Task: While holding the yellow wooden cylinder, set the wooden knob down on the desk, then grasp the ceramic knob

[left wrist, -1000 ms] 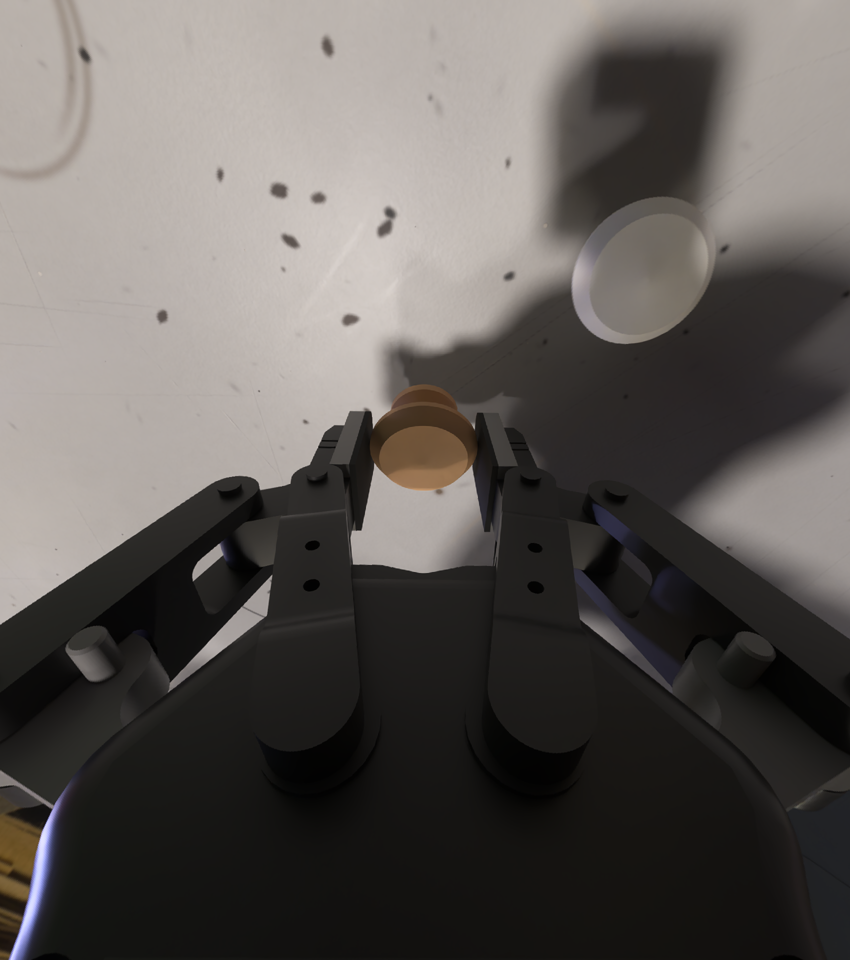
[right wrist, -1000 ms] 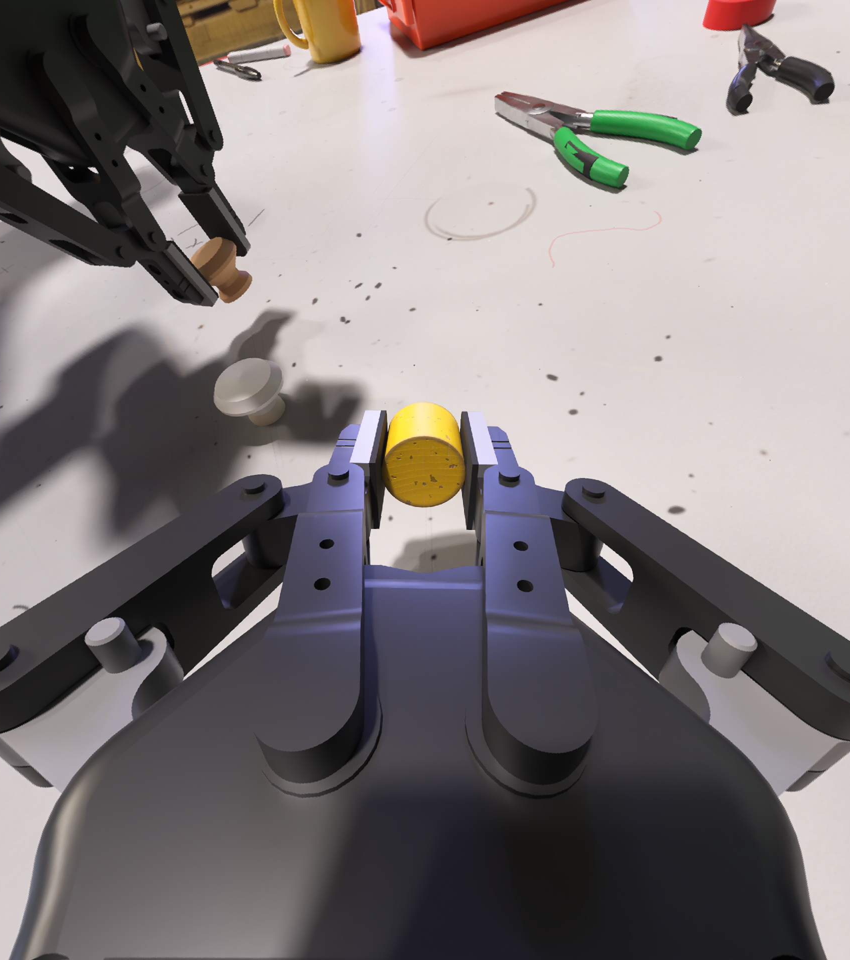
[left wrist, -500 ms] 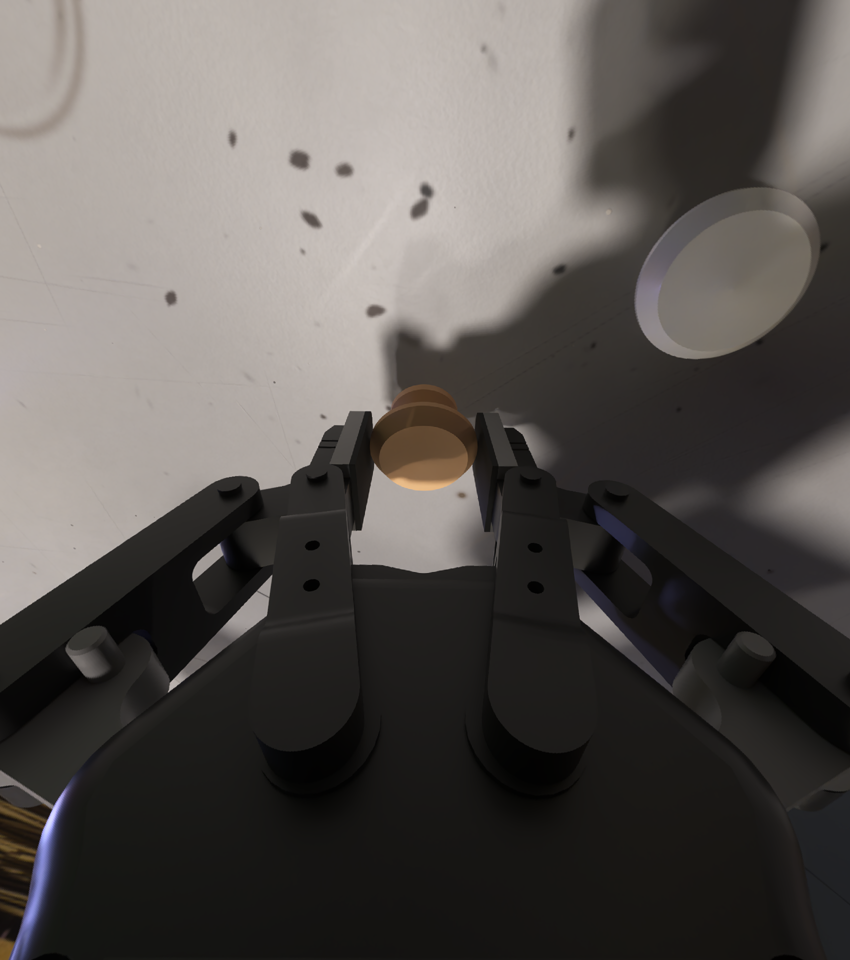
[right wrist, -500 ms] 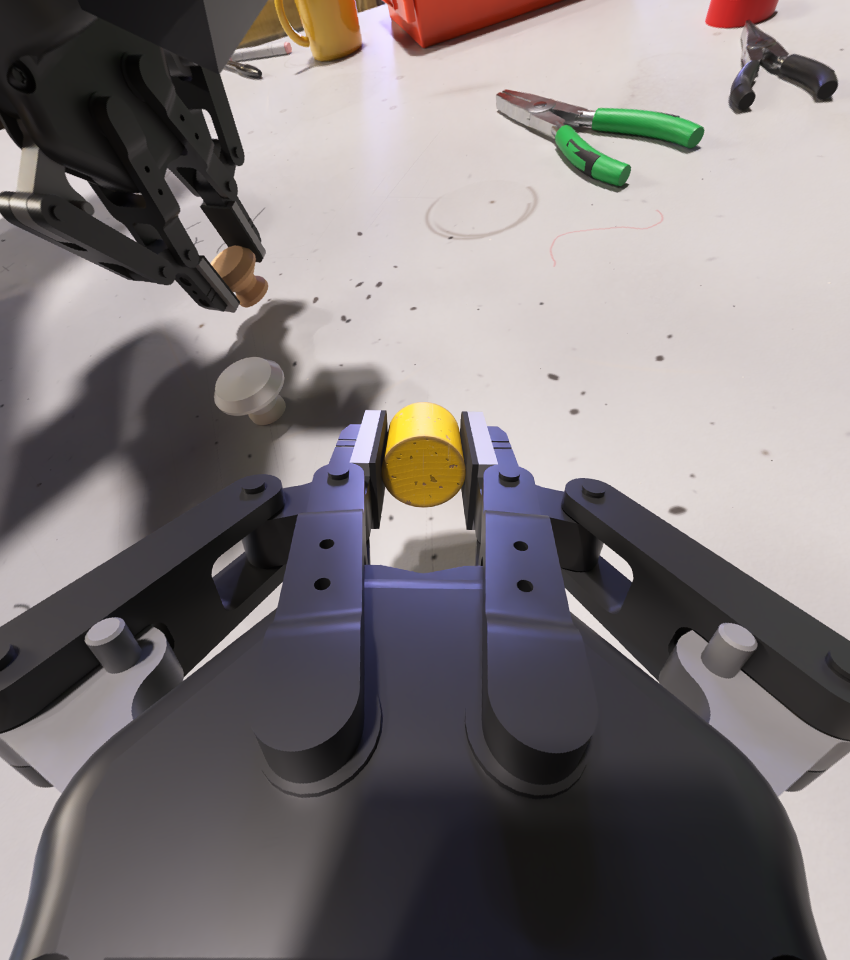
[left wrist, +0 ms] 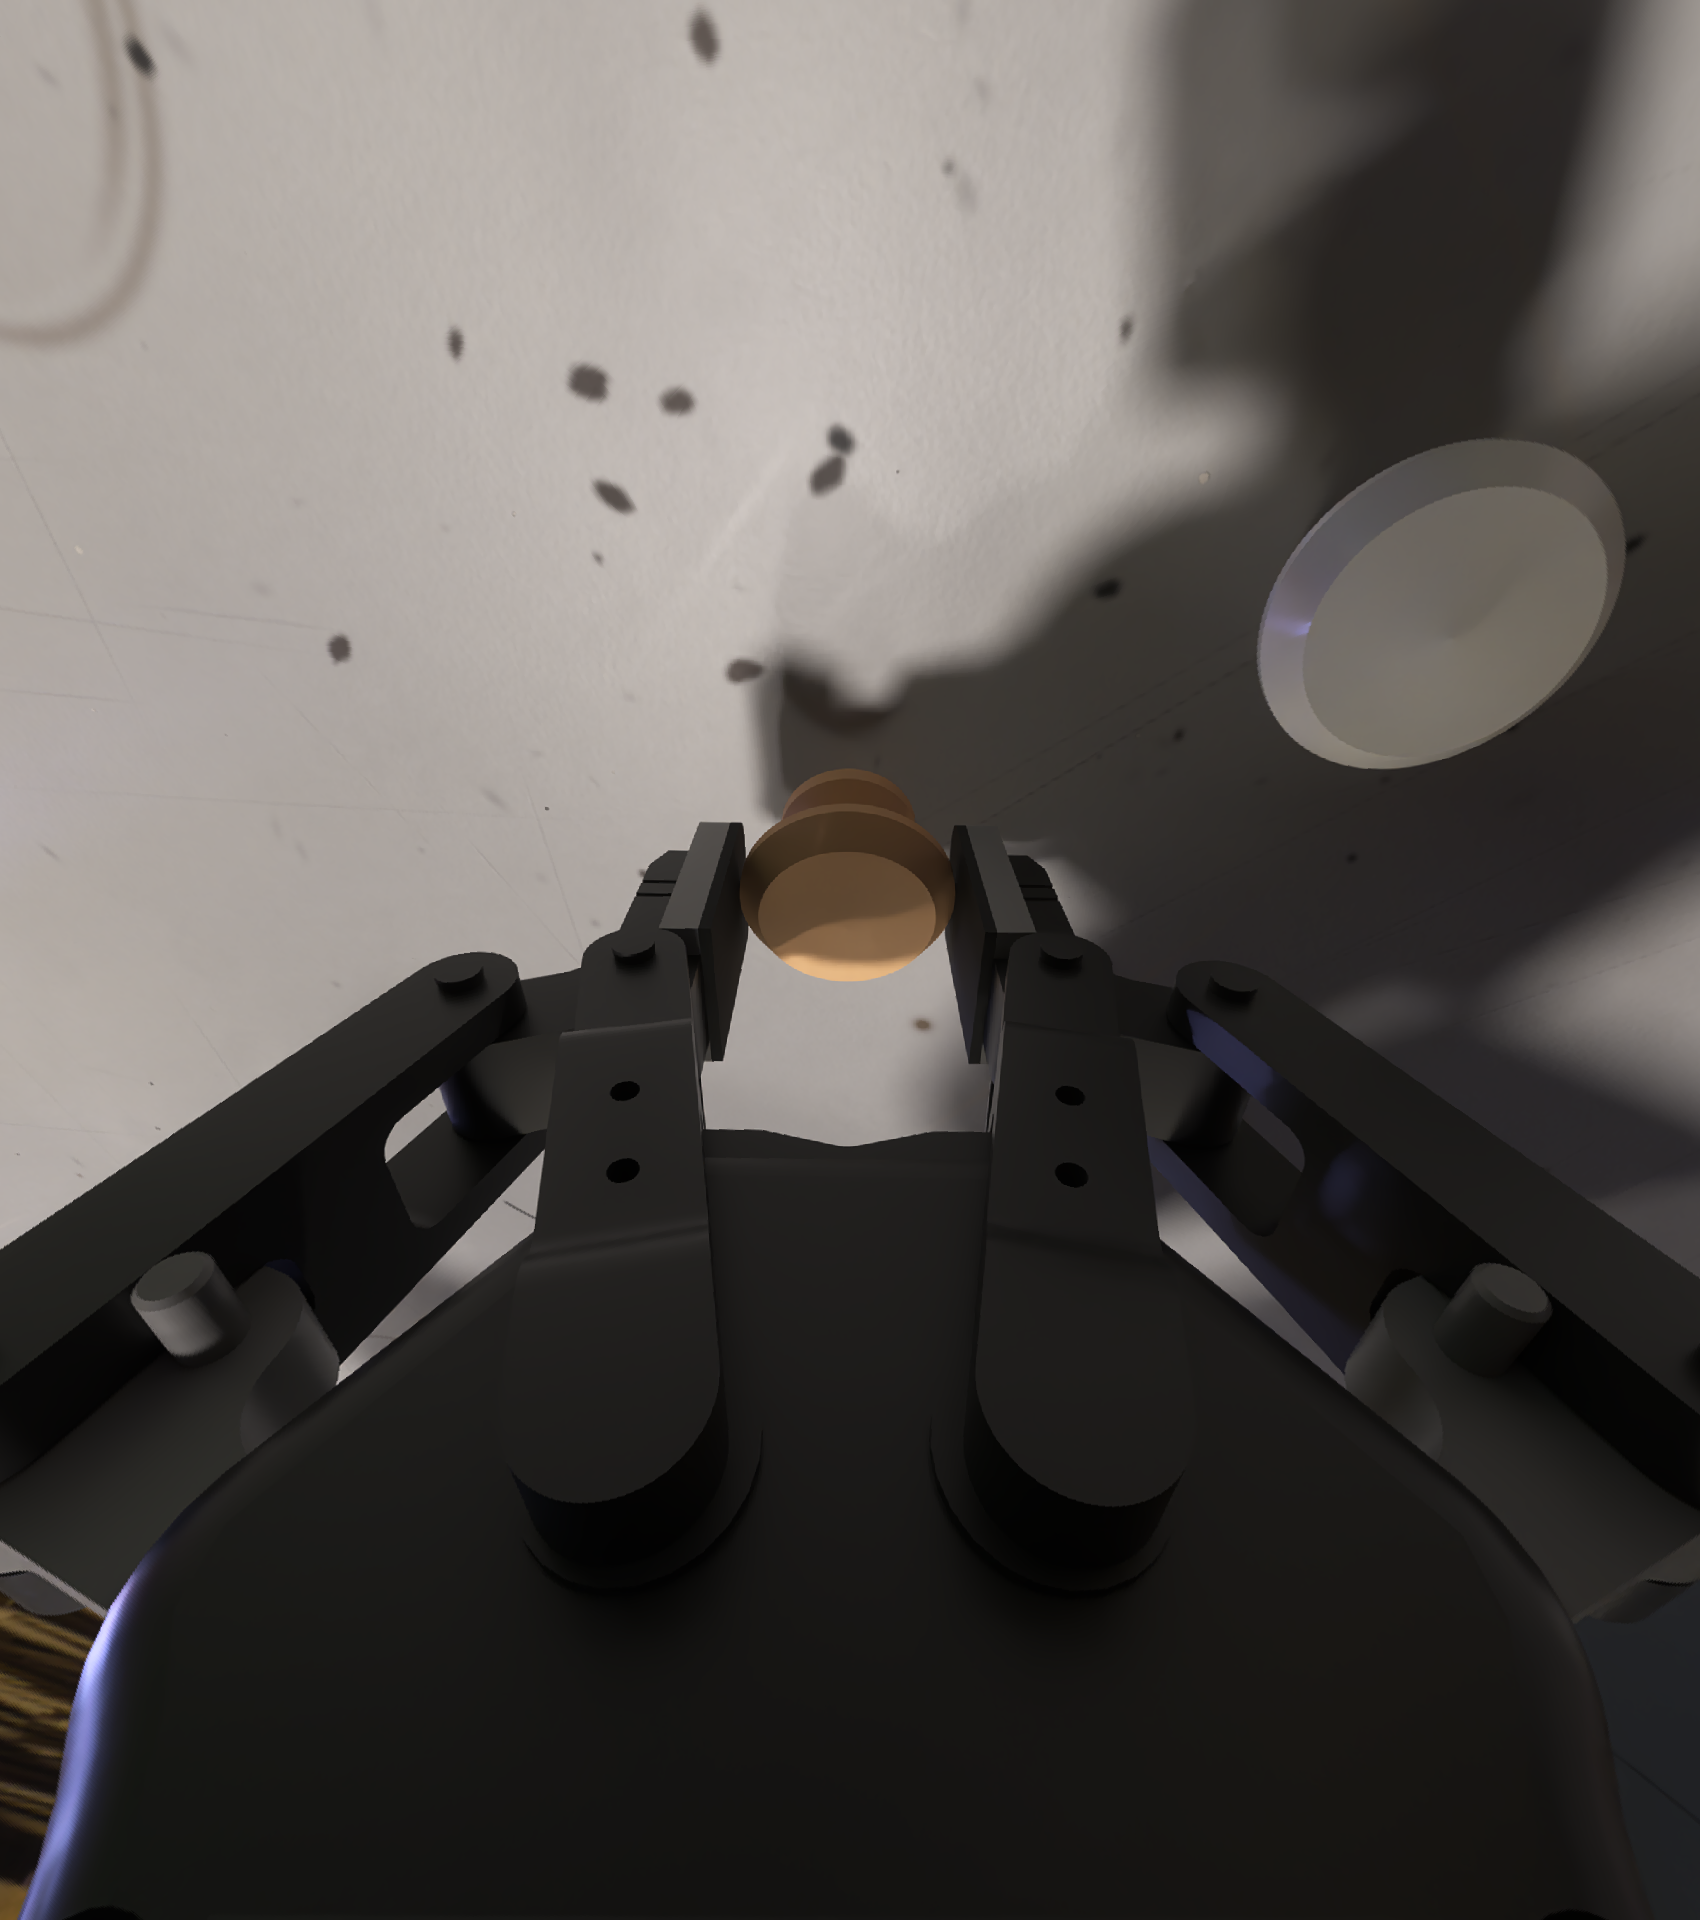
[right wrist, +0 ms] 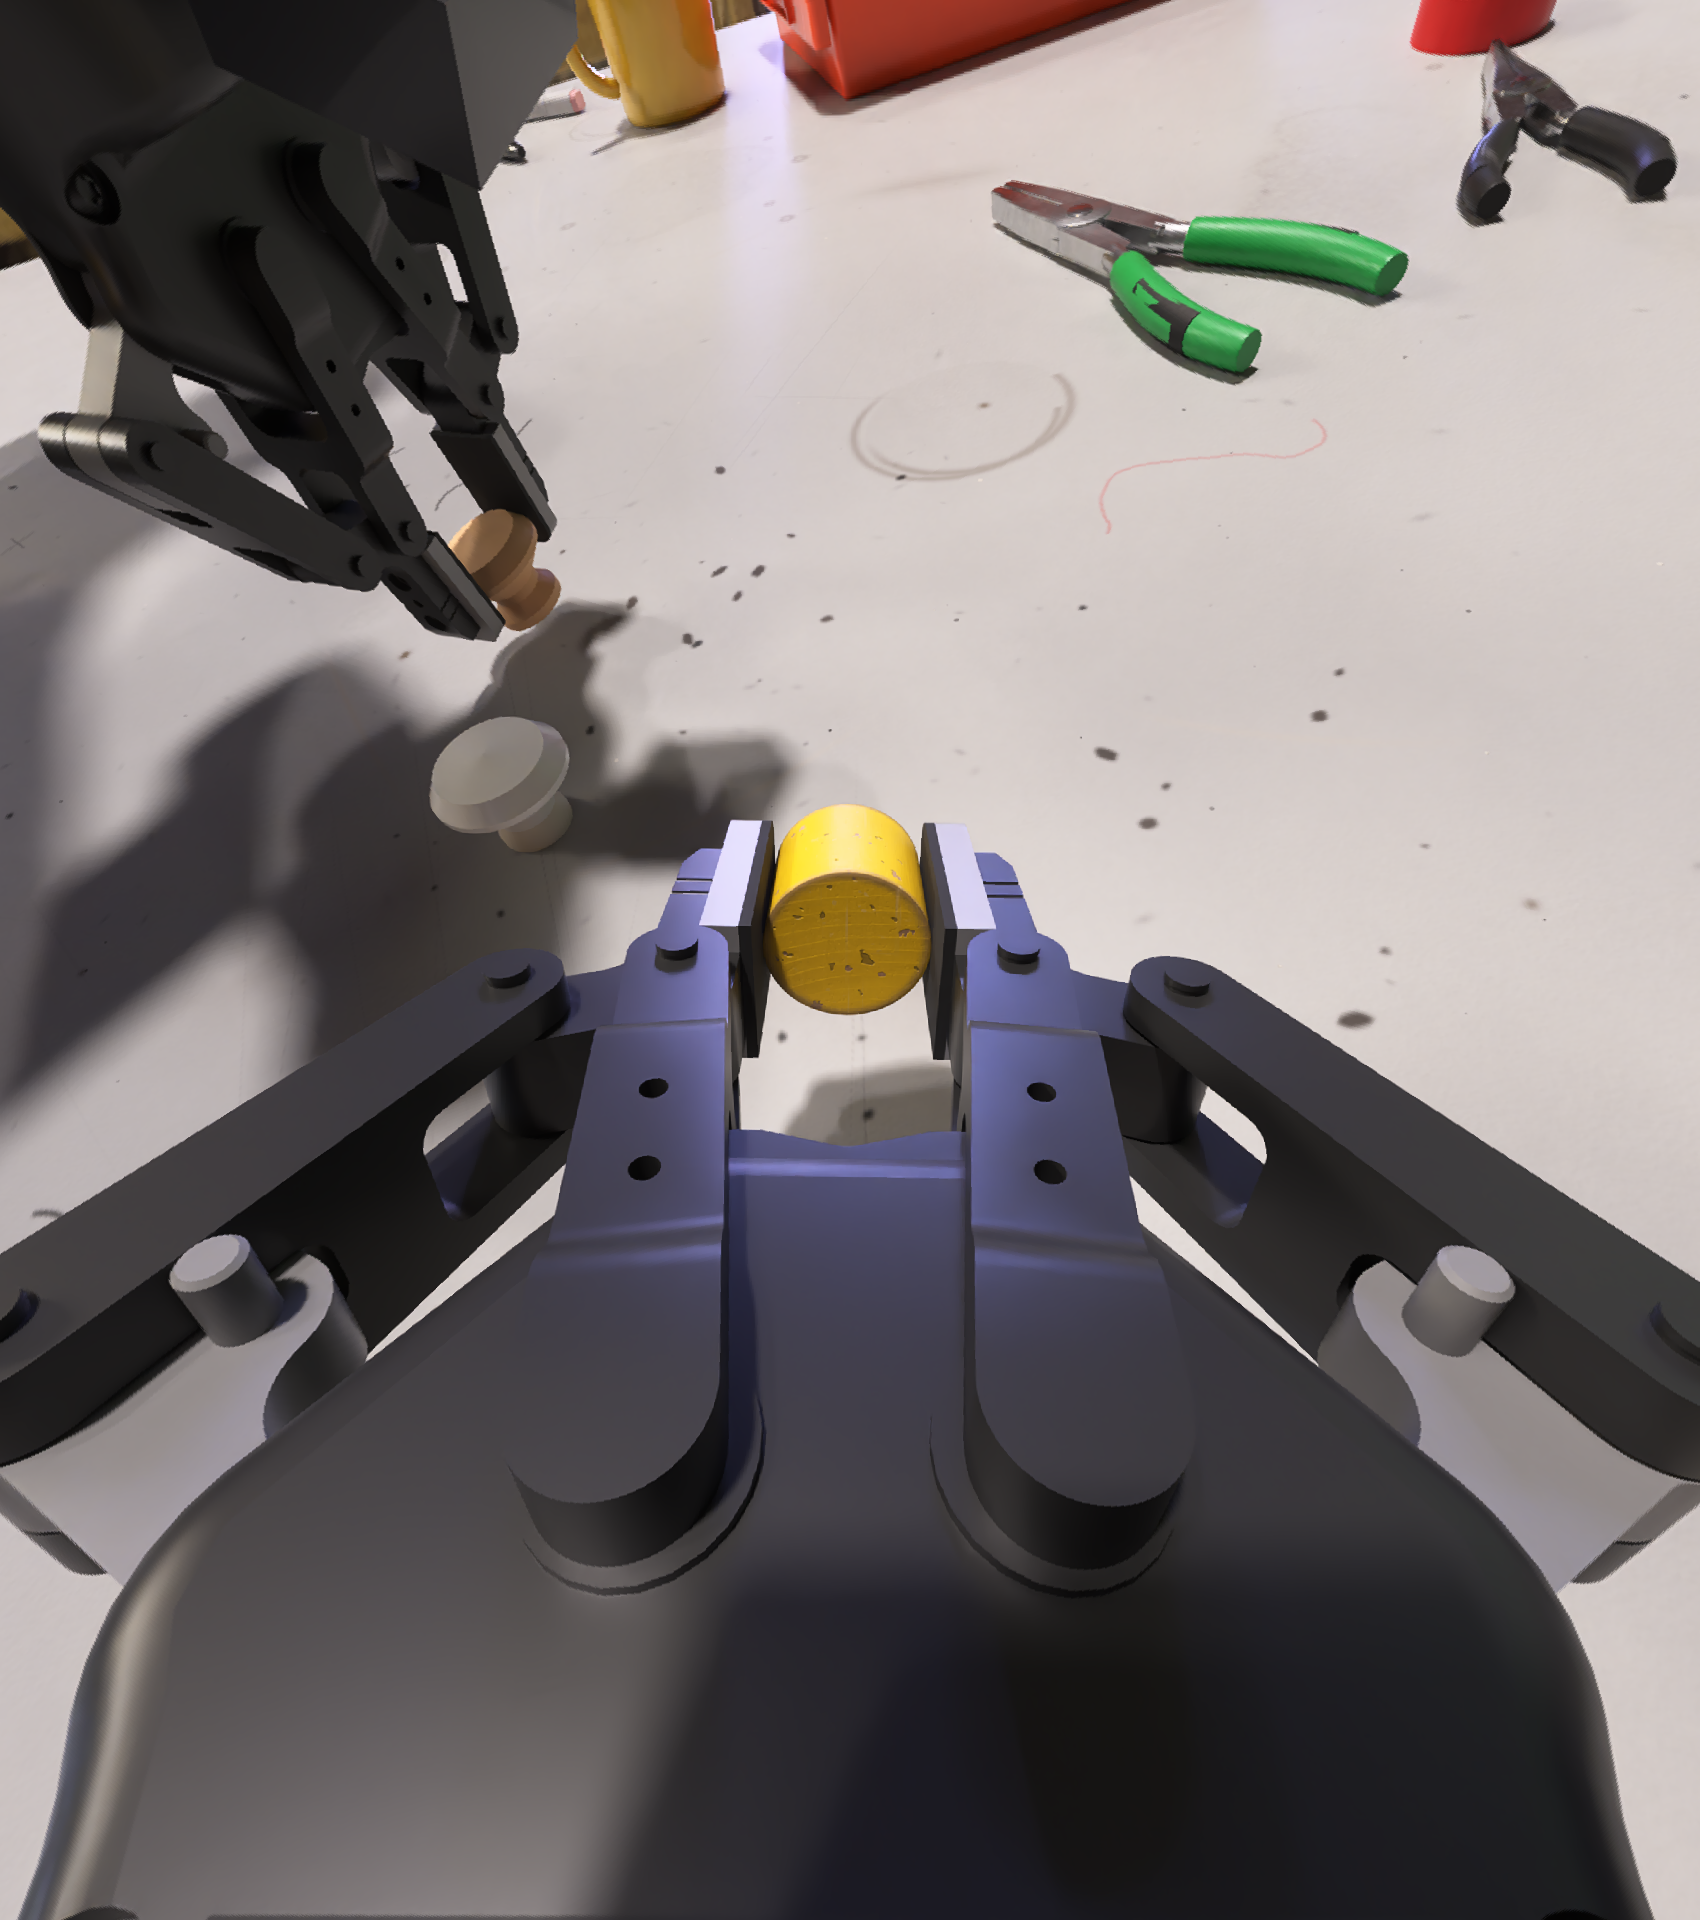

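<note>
two pincers show. the left pincer [left wrist: 846, 914] is closed on the one small tan wooden knob [left wrist: 846, 914], both pads pressed to the rim of its cap, stem pointing away from the camera toward the pale speckled worktop [left wrist: 306, 727]. in the right wrist view the same left pincer [right wrist: 491, 569] hangs tilted above the worktop [right wrist: 1241, 727], and the wooden knob [right wrist: 505, 569] sits clear of the surface, its shadow just past it.

the right pincer [right wrist: 848, 914] is closed on the one short yellow wooden cylinder [right wrist: 848, 914], gripped across its round side, flat end facing the camera, lifted off the worktop.

the one pale grey ceramic knob [right wrist: 501, 779] stands free on the worktop, cap up and slightly tilted, held by nothing. it is the landmark here: the wooden knob is just beyond it, the yellow cylinder near it to the right. in the left wrist view the ceramic knob [left wrist: 1443, 603] lies up and right of the wooden knob, in shadow.

well beyond the ceramic knob lie two pairs of pliers, one green-handled [right wrist: 1210, 265], one black-handled [right wrist: 1563, 135], plus one yellow mug [right wrist: 664, 57] and one red box [right wrist: 939, 36].
</note>
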Controlling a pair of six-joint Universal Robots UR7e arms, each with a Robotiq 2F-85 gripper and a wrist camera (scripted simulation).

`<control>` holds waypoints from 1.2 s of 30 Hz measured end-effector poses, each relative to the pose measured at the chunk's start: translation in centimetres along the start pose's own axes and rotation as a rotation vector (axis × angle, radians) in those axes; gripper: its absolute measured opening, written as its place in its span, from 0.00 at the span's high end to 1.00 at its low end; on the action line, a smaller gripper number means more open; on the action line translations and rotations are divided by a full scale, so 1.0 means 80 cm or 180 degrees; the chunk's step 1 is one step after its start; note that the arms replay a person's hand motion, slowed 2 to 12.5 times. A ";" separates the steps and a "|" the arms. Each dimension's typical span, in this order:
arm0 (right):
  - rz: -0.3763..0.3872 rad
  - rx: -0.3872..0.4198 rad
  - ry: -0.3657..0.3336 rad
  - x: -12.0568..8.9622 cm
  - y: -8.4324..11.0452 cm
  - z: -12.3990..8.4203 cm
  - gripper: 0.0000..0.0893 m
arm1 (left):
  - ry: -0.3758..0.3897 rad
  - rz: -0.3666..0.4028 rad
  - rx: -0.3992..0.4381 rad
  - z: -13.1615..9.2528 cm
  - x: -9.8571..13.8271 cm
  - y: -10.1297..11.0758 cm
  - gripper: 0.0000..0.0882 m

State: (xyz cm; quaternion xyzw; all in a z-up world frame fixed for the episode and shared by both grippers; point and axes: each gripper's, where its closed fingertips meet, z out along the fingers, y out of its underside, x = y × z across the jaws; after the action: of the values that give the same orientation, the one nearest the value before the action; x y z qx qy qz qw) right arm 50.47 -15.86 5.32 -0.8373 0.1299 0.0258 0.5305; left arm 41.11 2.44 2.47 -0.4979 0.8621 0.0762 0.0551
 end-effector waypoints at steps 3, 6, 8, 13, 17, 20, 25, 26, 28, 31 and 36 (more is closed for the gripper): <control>0.0003 -0.0003 -0.0002 0.000 0.000 0.000 0.72 | 0.0001 0.0014 0.0018 -0.001 0.000 -0.002 0.60; 0.0004 -0.0005 -0.0003 0.000 0.000 0.000 0.72 | 0.0010 0.0021 0.0036 -0.002 0.000 -0.005 0.60; 0.0004 -0.0006 -0.0003 0.000 0.000 0.000 0.72 | 0.0015 0.0018 0.0040 -0.002 0.000 -0.006 0.60; 0.0005 -0.0010 -0.0004 0.000 0.000 0.000 0.72 | 0.0024 0.0001 0.0014 0.001 -0.002 -0.005 0.60; 0.0006 -0.0013 -0.0007 0.000 0.000 0.001 0.72 | 0.0039 0.0000 -0.0021 0.005 -0.002 -0.003 0.60; 0.0006 -0.0013 -0.0007 0.000 0.000 0.001 0.72 | 0.0056 0.0002 -0.0053 0.008 -0.001 0.000 0.60; 0.0007 -0.0008 -0.0008 0.000 0.000 0.000 0.72 | 0.0062 -0.0008 -0.0083 0.011 -0.002 0.004 0.60; 0.0008 -0.0008 -0.0008 0.000 0.000 0.000 0.72 | 0.0060 -0.0011 -0.0080 0.010 -0.002 0.004 0.60; 0.0011 -0.0009 -0.0010 0.000 0.000 0.000 0.72 | 0.0058 -0.0016 -0.0062 0.008 -0.002 0.004 0.60; 0.0016 -0.0013 -0.0014 0.000 0.000 0.001 0.72 | 0.0064 -0.0020 -0.0003 0.003 -0.002 0.001 0.60; 0.0020 -0.0017 -0.0020 0.000 0.001 0.001 0.72 | 0.0105 -0.0024 0.0162 -0.010 -0.002 -0.010 0.60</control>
State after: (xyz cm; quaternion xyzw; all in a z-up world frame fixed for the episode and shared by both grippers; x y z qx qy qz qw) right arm 50.46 -15.83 5.26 -0.8382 0.1308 0.0305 0.5285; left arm 41.89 2.04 3.25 -0.5008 0.8627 0.0458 0.0538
